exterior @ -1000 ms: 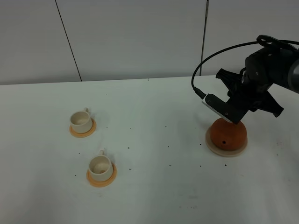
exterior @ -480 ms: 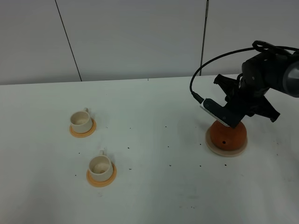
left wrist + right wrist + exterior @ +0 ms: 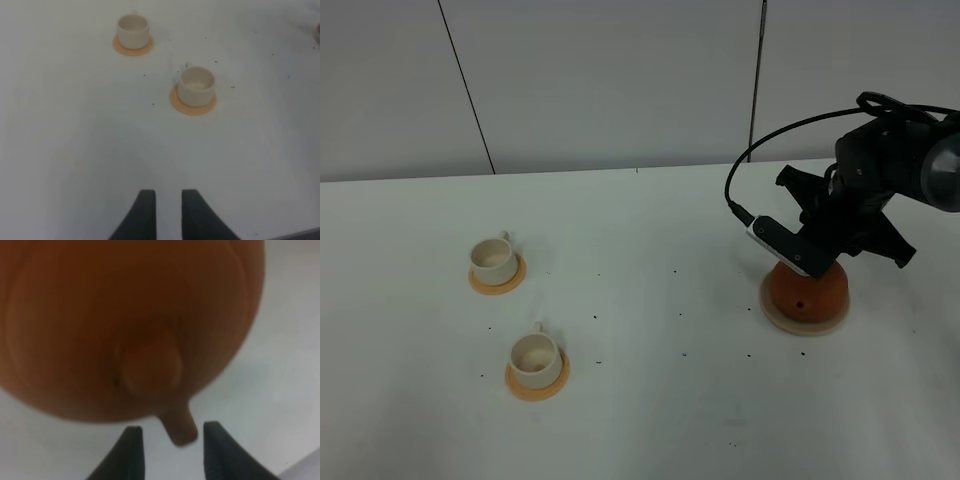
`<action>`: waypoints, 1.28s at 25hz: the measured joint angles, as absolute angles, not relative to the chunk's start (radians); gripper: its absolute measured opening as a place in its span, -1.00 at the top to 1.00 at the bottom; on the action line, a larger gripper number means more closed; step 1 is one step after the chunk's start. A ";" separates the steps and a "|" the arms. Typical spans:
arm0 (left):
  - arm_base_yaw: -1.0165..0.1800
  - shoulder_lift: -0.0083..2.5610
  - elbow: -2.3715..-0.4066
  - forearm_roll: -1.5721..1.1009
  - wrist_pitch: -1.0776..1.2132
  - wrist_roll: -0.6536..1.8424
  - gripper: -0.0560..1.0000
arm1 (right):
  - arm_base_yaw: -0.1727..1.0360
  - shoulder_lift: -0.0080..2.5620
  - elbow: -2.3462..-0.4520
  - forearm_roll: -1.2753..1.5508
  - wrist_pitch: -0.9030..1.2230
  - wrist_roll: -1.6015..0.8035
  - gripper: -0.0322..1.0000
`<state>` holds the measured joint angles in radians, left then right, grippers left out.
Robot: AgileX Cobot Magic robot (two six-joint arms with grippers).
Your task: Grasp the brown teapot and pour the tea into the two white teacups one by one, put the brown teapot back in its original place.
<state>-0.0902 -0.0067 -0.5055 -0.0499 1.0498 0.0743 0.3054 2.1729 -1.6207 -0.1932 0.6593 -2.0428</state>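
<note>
Exterior high view: the brown teapot (image 3: pixel 807 292) was seen seated on its beige coaster (image 3: pixel 772 312) at the right of the white table (image 3: pixel 650 250), with the right arm bent low over it. The right gripper (image 3: pixel 172 440) was shown with jaws parted — a short stub of the pot stood between them, ungripped. The left gripper (image 3: pixel 168 197) was held slightly open and empty. The far white teacup (image 3: pixel 494 260) and the near white teacup (image 3: pixel 534 352) stood on orange saucers at the left.

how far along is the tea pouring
Done: nothing visible. The teapot sits on its coaster; the far cup and near cup look empty. In hand: the right gripper, open, straddles the handle. Remaining: grasp, pour twice, return.
</note>
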 joint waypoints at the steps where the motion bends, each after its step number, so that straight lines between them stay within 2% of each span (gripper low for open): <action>1: -0.090 -0.007 -0.506 -0.050 1.050 0.074 0.52 | 0.305 2.174 -1.621 -0.191 0.661 -2.043 0.38; 32: -0.090 -0.007 -0.506 -0.050 1.050 0.074 0.52 | 0.305 2.174 -1.621 -0.163 0.676 -2.044 0.41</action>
<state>-0.0902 -0.0067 -0.5055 -0.0499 1.0498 0.0743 0.3054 2.1740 -1.6207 -0.1633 0.6764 -2.0436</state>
